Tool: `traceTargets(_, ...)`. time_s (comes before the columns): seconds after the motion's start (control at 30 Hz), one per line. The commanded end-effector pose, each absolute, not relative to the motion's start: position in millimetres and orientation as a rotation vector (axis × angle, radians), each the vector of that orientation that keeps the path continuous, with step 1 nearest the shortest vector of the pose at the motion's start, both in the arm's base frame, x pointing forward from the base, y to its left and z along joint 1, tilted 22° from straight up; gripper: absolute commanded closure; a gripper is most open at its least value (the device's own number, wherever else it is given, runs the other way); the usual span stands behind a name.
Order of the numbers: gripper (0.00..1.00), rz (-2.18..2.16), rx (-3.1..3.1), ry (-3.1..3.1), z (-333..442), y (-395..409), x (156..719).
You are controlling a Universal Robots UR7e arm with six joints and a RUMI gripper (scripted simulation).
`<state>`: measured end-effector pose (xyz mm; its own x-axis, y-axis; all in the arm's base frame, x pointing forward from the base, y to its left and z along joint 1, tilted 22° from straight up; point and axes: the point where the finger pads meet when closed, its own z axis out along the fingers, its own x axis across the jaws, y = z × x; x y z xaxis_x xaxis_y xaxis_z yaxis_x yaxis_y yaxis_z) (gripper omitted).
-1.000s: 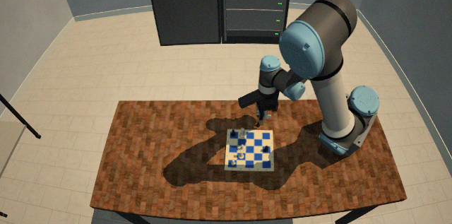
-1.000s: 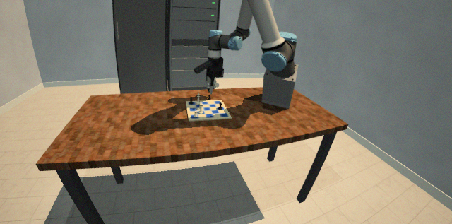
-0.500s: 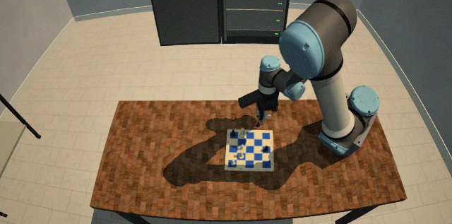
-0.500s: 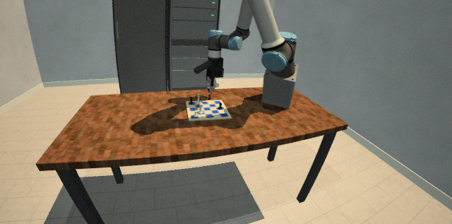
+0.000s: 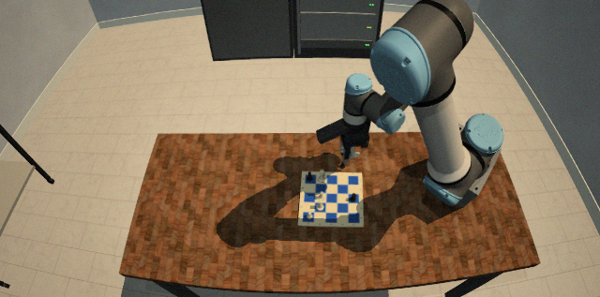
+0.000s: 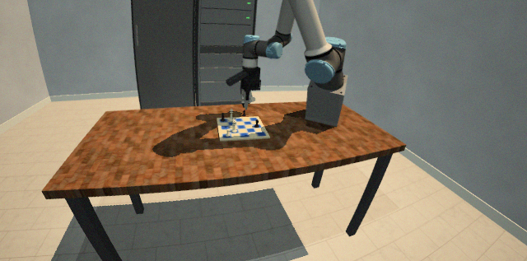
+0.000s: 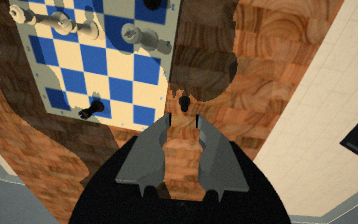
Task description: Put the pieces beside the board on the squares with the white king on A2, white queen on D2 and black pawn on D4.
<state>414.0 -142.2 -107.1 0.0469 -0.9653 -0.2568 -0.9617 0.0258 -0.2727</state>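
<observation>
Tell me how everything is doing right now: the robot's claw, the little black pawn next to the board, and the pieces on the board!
Gripper: partly open, holding nothing, low over the table.
Black pawn: upright on the table beside the board, just past the fingertips, not gripped.
Board: flat on the table.
White piece: upright on the board.
Black piece: upright on the board.
Cabinet: door shut.

wooden table, dark server cabinet, tiled floor
</observation>
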Motion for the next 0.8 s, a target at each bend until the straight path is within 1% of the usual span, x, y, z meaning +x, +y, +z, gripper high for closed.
traceTargets(0.0, 0.8, -0.015, -1.961, 1.939, -107, -143, 414)
traceTargets(0.4, 0.8, -0.015, -1.961, 1.939, -109, -142, 415)
traceTargets(0.77, 0.8, -0.015, -1.961, 1.939, -128, -137, 420)
